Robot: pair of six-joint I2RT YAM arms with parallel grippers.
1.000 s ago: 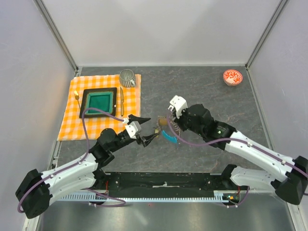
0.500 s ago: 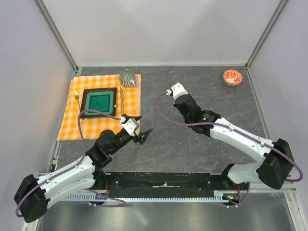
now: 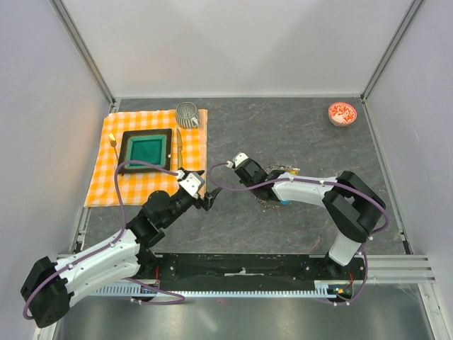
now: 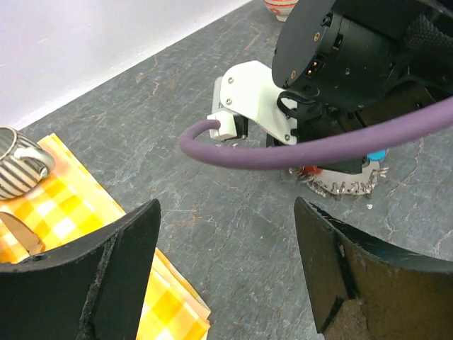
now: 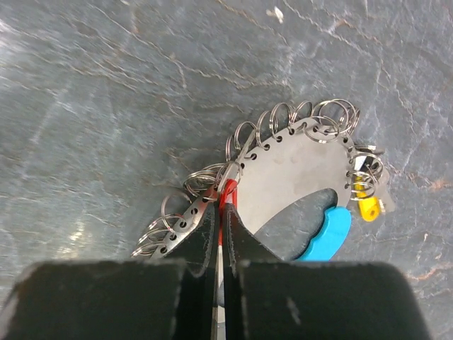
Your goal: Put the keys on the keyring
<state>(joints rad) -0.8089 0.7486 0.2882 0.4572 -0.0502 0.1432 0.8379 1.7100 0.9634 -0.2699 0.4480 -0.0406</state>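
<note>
Overhead, we see one keyring [image 3: 272,201] on the desk [image 3: 318,142], right of centre. Left wrist: the left pincer [image 4: 225,212] gapes, empty. Right wrist: the right pincer [image 5: 221,216] is closed, its tips at one red key [image 5: 226,193]; one yellow key [image 5: 367,207] sits at right. We'd thread slowly, with the ring steadied.

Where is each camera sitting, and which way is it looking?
Top external: high behind the arms, looking down at the table; the left arm and right arm show, bases nearest.
Left wrist: on the left arm, looking across the table at the right arm's wrist; its open left gripper frames the view.
Right wrist: on the right arm, looking down at the keyring; its shut right gripper shows, tips at a red tag.
Shared: both wrist views show the keyring; top and left wrist share the striped mug.
</note>
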